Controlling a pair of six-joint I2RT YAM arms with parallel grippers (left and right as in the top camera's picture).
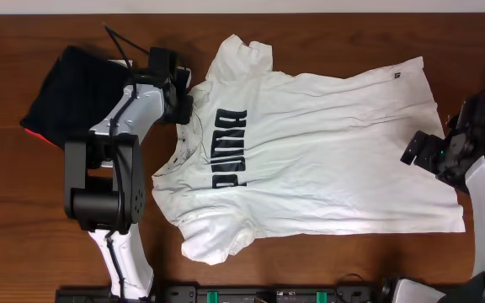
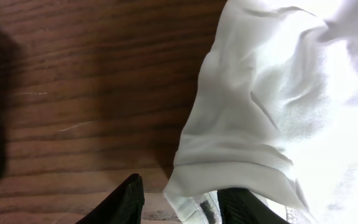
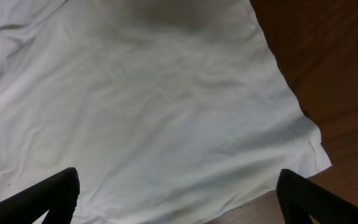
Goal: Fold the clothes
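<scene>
The white T-shirt (image 1: 327, 143) lies spread on the worktop (image 1: 23, 219), lettering up, with its neck end toward the left arm and its hem toward the right. The left tool (image 1: 182, 105) sits at the collar-side edge, part spread. A rolled edge of cloth lies between its fingers (image 2: 126, 202), and bare wood shows beside one of them. Only the tips are in view, so a light catch on the cloth cannot be ruled out. If the tool closes here it may take only the top layer, or slip off the roll, and a lift would then drag the shirt crooked. The right tool (image 1: 432, 151) is spread wide over the hem corner. A late or shallow bite there would skew the fold. The black folded garment (image 1: 74, 84) lies close beside the left arm and could get nudged.
</scene>
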